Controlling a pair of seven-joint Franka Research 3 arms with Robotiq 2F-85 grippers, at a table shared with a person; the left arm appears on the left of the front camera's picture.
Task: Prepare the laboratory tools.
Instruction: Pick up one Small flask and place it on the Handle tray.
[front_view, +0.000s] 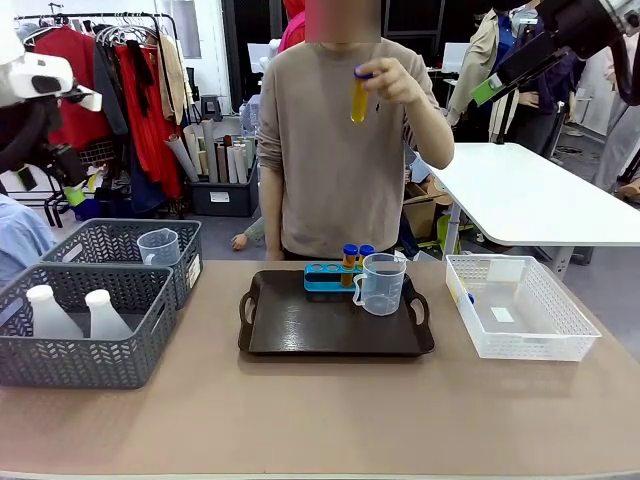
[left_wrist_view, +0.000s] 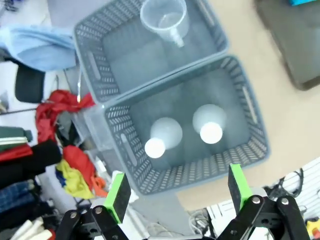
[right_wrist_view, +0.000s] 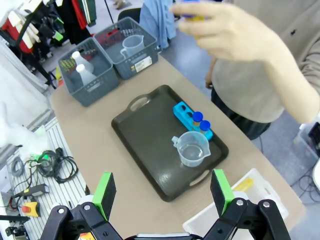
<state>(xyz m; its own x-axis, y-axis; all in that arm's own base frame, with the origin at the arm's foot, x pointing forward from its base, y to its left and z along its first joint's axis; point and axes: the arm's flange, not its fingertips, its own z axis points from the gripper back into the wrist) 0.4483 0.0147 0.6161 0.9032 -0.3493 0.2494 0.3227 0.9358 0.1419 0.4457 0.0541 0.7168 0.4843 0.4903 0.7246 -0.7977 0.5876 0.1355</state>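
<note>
The tabletop (front_view: 320, 400) carries everything in a row. Two grey baskets stand at the robot's left, a dark brown tray (front_view: 300, 325) in the middle and a white basket (front_view: 525, 350) at the right. The tray lies closest to the person, probably as the spot where the set is gathered.

The near grey basket (front_view: 80, 350) holds two white conical flasks (front_view: 46, 312) upright, side by side. The far grey basket (front_view: 110, 245) holds a spare beaker (front_view: 159, 246). A clear handled beaker (front_view: 381, 284) stands on the tray's far half, just on the robot's side of the small blue rack (front_view: 325, 275). Two blue-capped tubes (front_view: 350, 255) stand in the holes at the rack's right end.

The person's hand (front_view: 390, 80) holds a third tube (front_view: 358, 98) of yellow-orange liquid at chest height, well above the rack. It seems meant for a free hole.

The left gripper (left_wrist_view: 178, 192) hangs high over the flask basket, jaws spread wide and empty. That pose suits a straight drop onto a flask neck. The right gripper (right_wrist_view: 162, 192) looks down on the tray, jaws likewise spread with nothing between them, apparently kept clear of the person's reach.
</note>
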